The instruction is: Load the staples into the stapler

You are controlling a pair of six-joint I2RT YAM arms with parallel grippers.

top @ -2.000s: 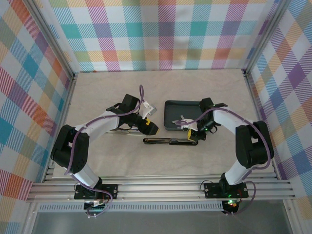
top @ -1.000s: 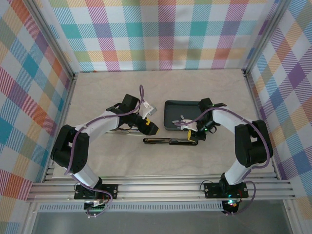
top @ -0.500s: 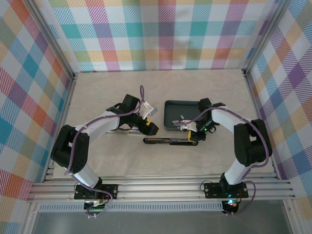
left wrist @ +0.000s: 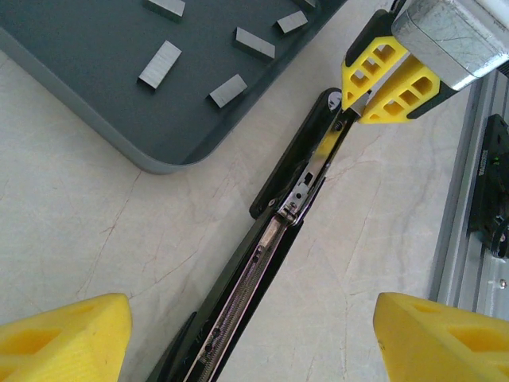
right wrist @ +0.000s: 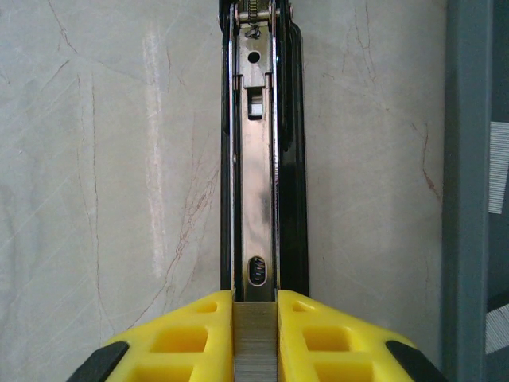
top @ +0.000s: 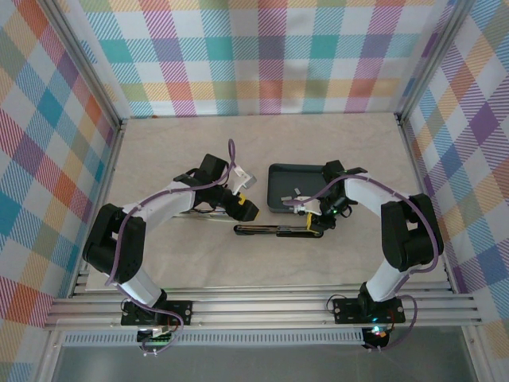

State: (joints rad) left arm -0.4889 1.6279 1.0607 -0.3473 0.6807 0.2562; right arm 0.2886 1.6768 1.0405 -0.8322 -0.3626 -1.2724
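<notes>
One staple strip (right wrist: pixel 254 354) is pinched between the fingers of the right gripper (right wrist: pixel 254 306), which press flat against its two long sides. Held that way, it lines up with the open channel of the stapler (right wrist: pixel 256 159), which runs toward twelve o'clock in the right wrist view, so the strip looks set to drop in and slide along. The stapler lies hinged out flat on the table (top: pixel 159 151) with its channel up, probably to keep the rail unobstructed. The spare staples (left wrist: pixel 159 65) lie loose in the dark tray (left wrist: pixel 95 103), at twelve o'clock from the stapler's right end in the top view and handy for another pick. The left gripper (left wrist: pixel 254 334) hangs wide open and empty over the stapler's nine o'clock end, apparently placed to steady it
</notes>
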